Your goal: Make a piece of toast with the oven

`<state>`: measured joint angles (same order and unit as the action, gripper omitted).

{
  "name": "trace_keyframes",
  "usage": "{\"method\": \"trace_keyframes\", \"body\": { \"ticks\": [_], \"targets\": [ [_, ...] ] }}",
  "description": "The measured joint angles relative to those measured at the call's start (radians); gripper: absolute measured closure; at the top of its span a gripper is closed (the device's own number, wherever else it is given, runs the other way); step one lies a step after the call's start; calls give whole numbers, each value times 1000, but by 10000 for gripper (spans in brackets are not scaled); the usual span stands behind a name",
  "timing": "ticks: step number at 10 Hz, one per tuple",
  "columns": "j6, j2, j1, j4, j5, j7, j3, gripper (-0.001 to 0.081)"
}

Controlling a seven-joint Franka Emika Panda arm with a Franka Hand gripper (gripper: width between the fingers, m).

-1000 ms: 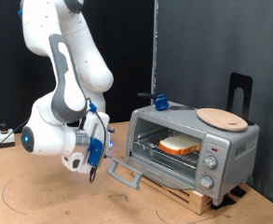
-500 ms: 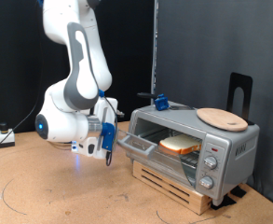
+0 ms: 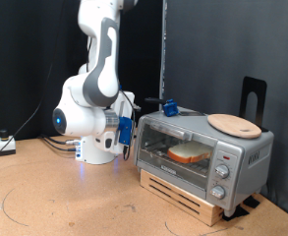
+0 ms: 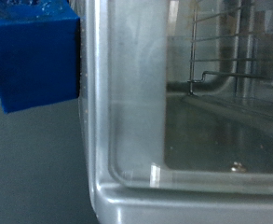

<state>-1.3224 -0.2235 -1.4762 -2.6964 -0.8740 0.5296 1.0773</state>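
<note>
Exterior view: tool (image 3: 127, 131) at oven (image 3: 204, 149) door w/ toast (image 3: 189, 152) inside.

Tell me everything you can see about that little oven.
The oven is a small silver-grey metal box with a glass front door, now shut, and two knobs down the exterior view's right. It sits on a wooden pallet. The piece of toast lies inside on the rack; a round wooden plate rests on top. The gripper is against the door's edge.

The piece of toast (image 3: 190, 152) lies inside the oven (image 3: 204, 148); a plate (image 3: 234, 123) rests on top, end effector (image 3: 127, 133) at its left.
</note>
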Motion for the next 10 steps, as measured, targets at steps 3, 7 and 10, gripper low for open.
{"method": "trace_keyframes", "body": {
  "ticks": [3,7,10],
  "targets": [
    [1,-94,12,-6,-44,-11,-8,-1],
    [-106,-17,-83,63,37,-200,34,-1],
    [-115,30,-93,82,74,-180,41,-1]
  ]
}}
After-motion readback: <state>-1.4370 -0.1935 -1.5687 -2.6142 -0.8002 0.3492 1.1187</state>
